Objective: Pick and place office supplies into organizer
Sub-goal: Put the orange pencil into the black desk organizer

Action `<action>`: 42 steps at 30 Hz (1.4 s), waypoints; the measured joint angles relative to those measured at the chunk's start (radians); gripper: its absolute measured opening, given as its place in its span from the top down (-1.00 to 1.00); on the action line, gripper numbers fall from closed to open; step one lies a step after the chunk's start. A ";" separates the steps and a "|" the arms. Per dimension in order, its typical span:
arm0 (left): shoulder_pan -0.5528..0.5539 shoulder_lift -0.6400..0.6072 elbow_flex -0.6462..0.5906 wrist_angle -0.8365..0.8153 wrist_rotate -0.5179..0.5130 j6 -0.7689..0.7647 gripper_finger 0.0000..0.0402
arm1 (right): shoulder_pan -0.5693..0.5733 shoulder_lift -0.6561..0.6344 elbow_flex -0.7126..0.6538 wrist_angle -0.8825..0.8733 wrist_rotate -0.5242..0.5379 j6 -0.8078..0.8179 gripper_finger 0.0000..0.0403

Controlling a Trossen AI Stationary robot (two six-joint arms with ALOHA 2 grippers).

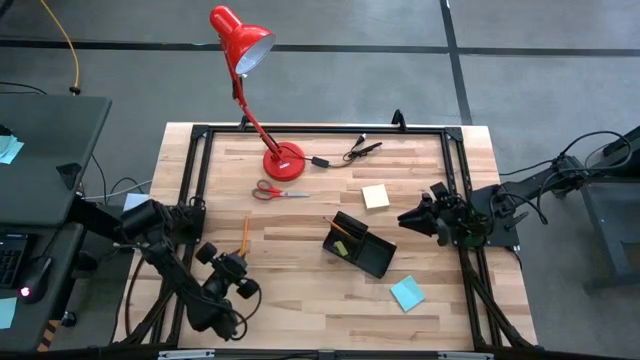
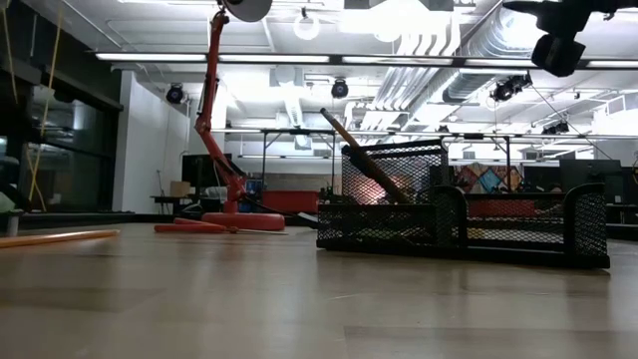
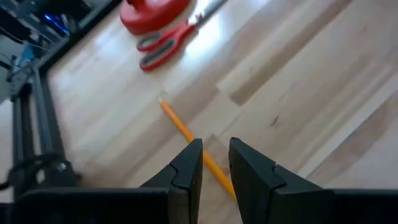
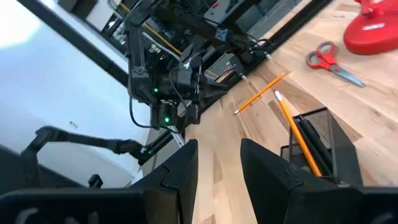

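An orange pencil (image 1: 245, 232) lies flat on the wooden table near its left side; it also shows in the left wrist view (image 3: 180, 127). My left gripper (image 1: 238, 262) (image 3: 216, 144) hovers over the pencil's near end, open by a narrow gap, a finger on each side of the pencil's line. The black mesh organizer (image 1: 372, 256) stands mid-table with a pencil (image 4: 297, 132) leaning in it. Red-handled scissors (image 1: 278, 192), a pale yellow pad (image 1: 375, 196) and a teal pad (image 1: 406, 293) lie on the table. My right gripper (image 1: 405, 217) (image 4: 219, 146) waits open, raised to the right of the organizer.
A red desk lamp (image 1: 283, 160) stands at the far middle, its head reaching beyond the far edge. A black cable with clips (image 1: 362, 150) lies near it. A black metal frame (image 1: 197, 170) borders the table. Bare wood lies between the pencil and the organizer.
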 joint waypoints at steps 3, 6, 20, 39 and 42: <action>-0.001 0.000 -0.068 0.086 0.002 -0.001 0.66 | 0.000 0.000 0.000 -0.004 0.008 0.033 0.42; 0.000 0.000 -0.129 0.190 0.009 -0.001 0.66 | 0.000 0.000 0.000 -0.008 0.009 0.037 0.42; 0.000 0.001 -0.221 0.373 0.044 0.002 0.66 | 0.000 0.000 0.000 -0.026 0.000 0.055 0.42; 0.001 0.061 -0.342 0.569 -0.064 0.013 0.78 | 0.000 0.001 0.000 -0.146 -0.026 0.099 0.42; 0.002 0.061 -0.342 0.585 -0.083 0.032 0.94 | 0.000 0.001 0.000 -0.174 -0.026 0.112 0.42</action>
